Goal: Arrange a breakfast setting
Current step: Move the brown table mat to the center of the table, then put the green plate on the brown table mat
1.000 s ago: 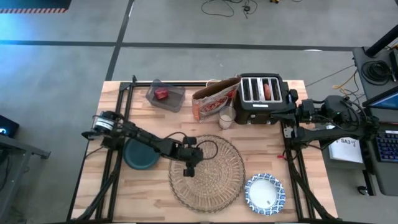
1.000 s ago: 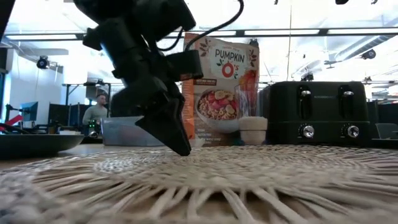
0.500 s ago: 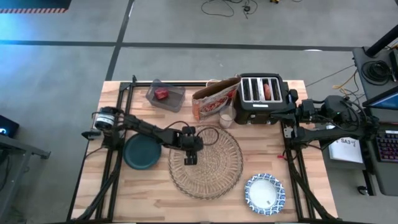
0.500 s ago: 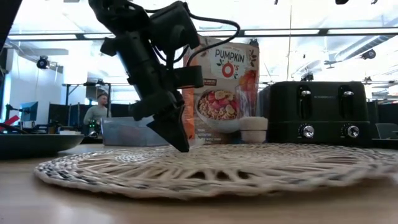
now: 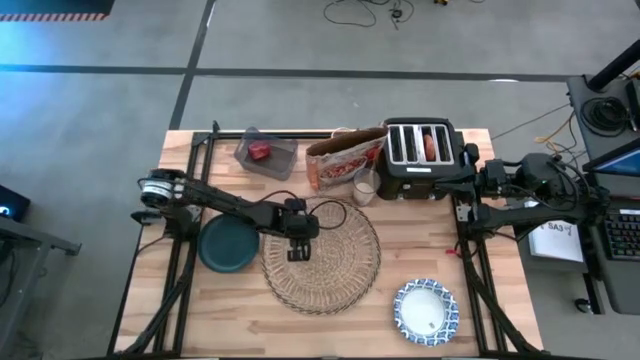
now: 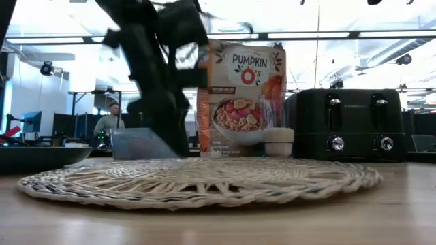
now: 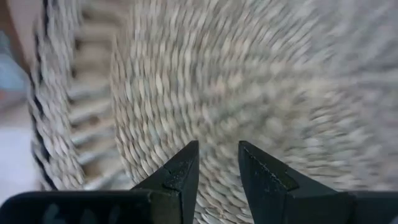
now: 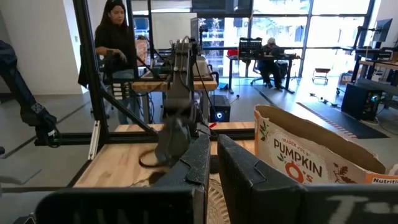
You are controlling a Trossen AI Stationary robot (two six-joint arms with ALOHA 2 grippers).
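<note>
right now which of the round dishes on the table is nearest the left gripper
The dark teal plate, just beside the left gripper, which is just above the round woven straw placemat. The blue-and-white patterned bowl sits across that placemat.

Both arms matte black, jointed; black cable looped over left arm (image 5: 235, 208); tool fingers (image 7: 180, 176) dark, wedge-shaped.

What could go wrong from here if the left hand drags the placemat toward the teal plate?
1. The left hand hovers just over the straw placemat, whose edge already nears the teal plate; more dragging could shove the plate.
2. The grip looks light; the weave might slip free.
3. The small glass stands just beyond the mat's far edge and might get nudged.
</note>
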